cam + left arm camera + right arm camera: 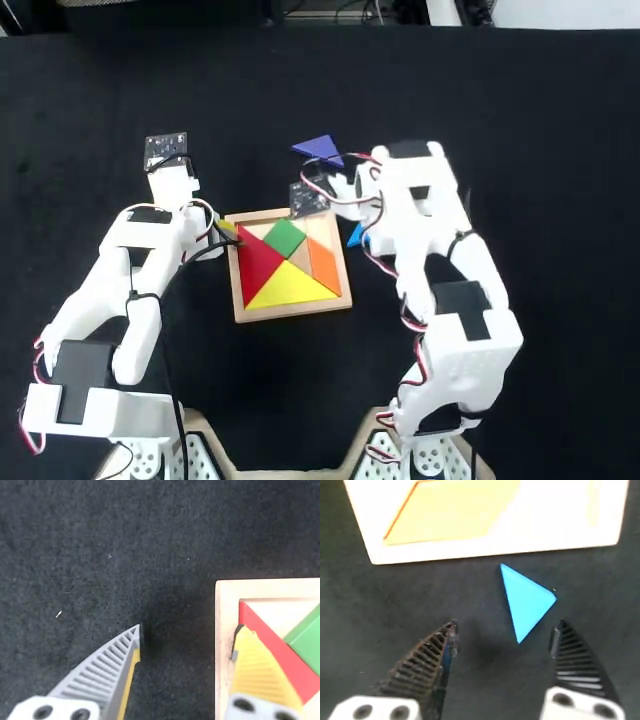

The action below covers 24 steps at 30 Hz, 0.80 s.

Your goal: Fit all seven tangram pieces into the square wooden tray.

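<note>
The square wooden tray (291, 307) lies at the table's middle and holds a red triangle (257, 258), a yellow triangle (290, 288), a green square (286, 238) and an orange parallelogram (322, 260). My left gripper (187, 640) is open astride the tray's left rim (225, 630). One finger is over the red triangle (280, 652) and the other over the cloth. My right gripper (505, 627) is open just outside the tray's right rim (495, 550). A light blue triangle (527, 600) lies on the cloth just ahead of its fingertips. A purple triangle (318, 150) lies beyond the tray.
A black cloth covers the table. The left arm (130, 270) and the right arm (430, 230) flank the tray. Their bases stand at the near edge. Open cloth lies to the far left and far right.
</note>
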Each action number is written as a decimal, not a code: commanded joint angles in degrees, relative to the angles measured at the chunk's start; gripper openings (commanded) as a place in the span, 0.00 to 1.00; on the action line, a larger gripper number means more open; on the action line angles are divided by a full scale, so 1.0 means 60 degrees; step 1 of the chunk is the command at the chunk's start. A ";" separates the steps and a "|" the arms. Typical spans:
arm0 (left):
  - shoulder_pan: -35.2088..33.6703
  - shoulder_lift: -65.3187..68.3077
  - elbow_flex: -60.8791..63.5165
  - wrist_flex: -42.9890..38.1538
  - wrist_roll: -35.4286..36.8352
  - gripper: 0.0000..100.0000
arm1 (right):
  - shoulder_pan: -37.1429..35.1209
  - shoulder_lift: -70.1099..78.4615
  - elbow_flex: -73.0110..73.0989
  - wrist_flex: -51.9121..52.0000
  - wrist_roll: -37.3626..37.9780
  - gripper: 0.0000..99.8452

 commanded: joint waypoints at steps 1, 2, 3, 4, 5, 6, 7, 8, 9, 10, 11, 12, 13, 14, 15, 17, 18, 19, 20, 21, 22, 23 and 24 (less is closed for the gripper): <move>-0.0051 -0.0029 -0.0608 0.0044 0.0088 0.29 | -0.0454 -0.0549 0.0066 -0.0234 0.0264 0.29; -0.0051 -0.0029 -0.0608 0.0044 0.0088 0.29 | -0.0527 -0.0520 0.0066 -0.0249 0.0278 0.29; -0.0051 -0.0029 -0.0608 0.0044 0.0088 0.29 | -0.0586 -0.0462 0.0022 -0.0249 0.0278 0.29; -0.0051 -0.0029 -0.0608 0.0044 0.0088 0.29 | -0.0601 -0.0344 -0.0007 -0.0249 0.0278 0.29; -0.0051 -0.0029 -0.0608 0.0044 0.0088 0.29 | -0.0601 -0.0242 -0.0007 -0.0249 0.0308 0.29; -0.0051 -0.0029 -0.0608 0.0044 0.0088 0.29 | -0.0615 -0.0125 -0.0007 -0.0249 0.0322 0.29; -0.0051 -0.0029 -0.0608 0.0044 0.0088 0.29 | -0.0645 -0.0022 -0.0007 -0.0249 0.0322 0.29; -0.0051 -0.0029 -0.0608 0.0044 0.0088 0.29 | -0.0645 0.0081 -0.0007 -0.0249 0.0322 0.29; -0.0051 -0.0029 -0.0608 0.0044 0.0088 0.29 | -0.0645 0.0183 -0.0007 -0.0249 0.0322 0.29; -0.0051 -0.0029 -0.0608 0.0044 0.0088 0.29 | -0.0645 0.0271 -0.0007 -0.0249 0.0322 0.29; -0.0051 -0.0029 -0.0608 0.0044 0.0088 0.29 | -0.0645 0.0359 -0.0037 -0.0249 0.0322 0.29; -0.0051 -0.0029 -0.0608 0.0044 0.0088 0.29 | -0.0645 0.0432 -0.0110 -0.0249 0.0322 0.29; -0.0051 -0.0029 -0.0608 0.0044 0.0088 0.29 | -0.0630 0.0520 -0.0183 -0.0234 0.0322 0.29; -0.0051 -0.0029 -0.0608 0.0044 0.0088 0.29 | -0.0615 0.0608 -0.0256 -0.0234 0.0322 0.29; -0.0051 -0.0029 -0.0608 0.0044 0.0088 0.29 | -0.0586 0.0696 -0.0330 -0.0220 0.0322 0.29; -0.0051 -0.0029 -0.0608 0.0044 0.0088 0.29 | -0.0527 0.0886 -0.0476 -0.0234 0.0322 0.26; -0.0051 -0.0029 -0.0608 0.0044 0.0088 0.29 | -0.0527 0.0989 -0.0564 -0.0234 0.0322 0.25; -0.0051 -0.0029 -0.0608 0.0044 0.0088 0.29 | -0.0527 0.1121 -0.0652 -0.0234 0.0322 0.24; -0.0051 -0.0029 -0.0608 0.0044 0.0088 0.29 | -0.0527 0.1238 -0.0755 -0.0220 0.0322 0.23; -0.0051 -0.0029 -0.0608 0.0044 0.0088 0.29 | -0.0527 0.1355 -0.0857 -0.0205 0.0322 0.23; -0.0051 -0.0029 -0.0608 0.0044 0.0088 0.29 | -0.0527 0.1458 -0.0960 -0.0190 0.0322 0.22; -0.0051 -0.0029 -0.0608 0.0044 0.0088 0.29 | -0.0527 0.1560 -0.1048 -0.0190 0.0322 0.22; -0.0051 -0.0029 -0.0608 0.0044 0.0088 0.29 | -0.0527 0.1663 -0.1136 -0.0205 0.0322 0.22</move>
